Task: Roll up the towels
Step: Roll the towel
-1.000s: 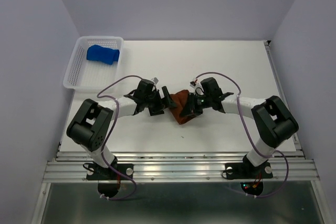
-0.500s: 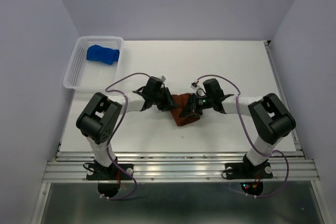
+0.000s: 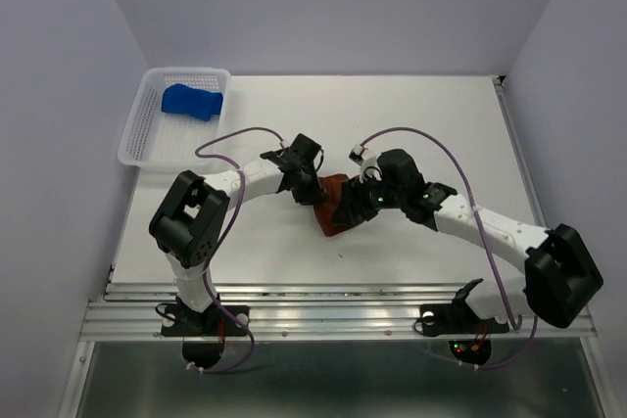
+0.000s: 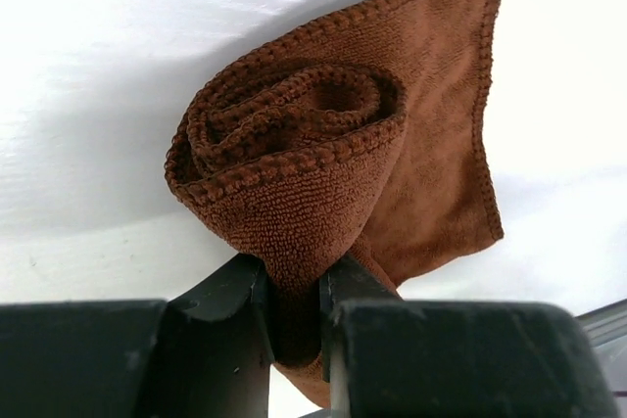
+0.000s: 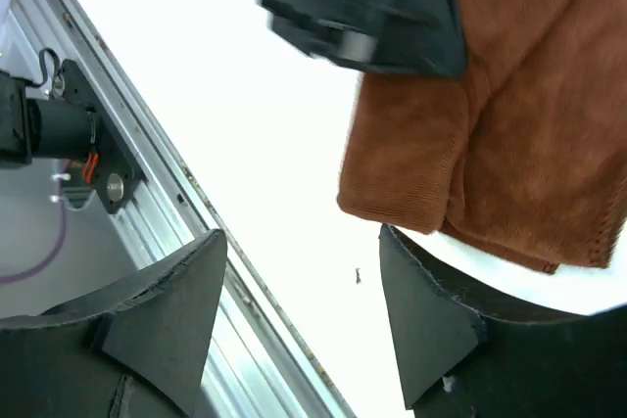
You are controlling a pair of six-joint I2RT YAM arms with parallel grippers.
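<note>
White table (image 3: 421,124): rust towel (image 4: 323,173) pinched between left jaws.

nubby brown cloth towel (image 4: 323,173), matt black jaws

Two arms of the same build: the left arm (image 3: 250,175) and right arm (image 3: 490,227) have white links between bulky black joint housings. A thin purple cable (image 3: 217,144) loops along each. The bases (image 3: 208,320) are black plates, and small red wires show at both. The left gripper (image 4: 292,276) has blocky matte-black fingers; the right gripper (image 5: 304,242) has dark, wedge-shaped ones.
</note>
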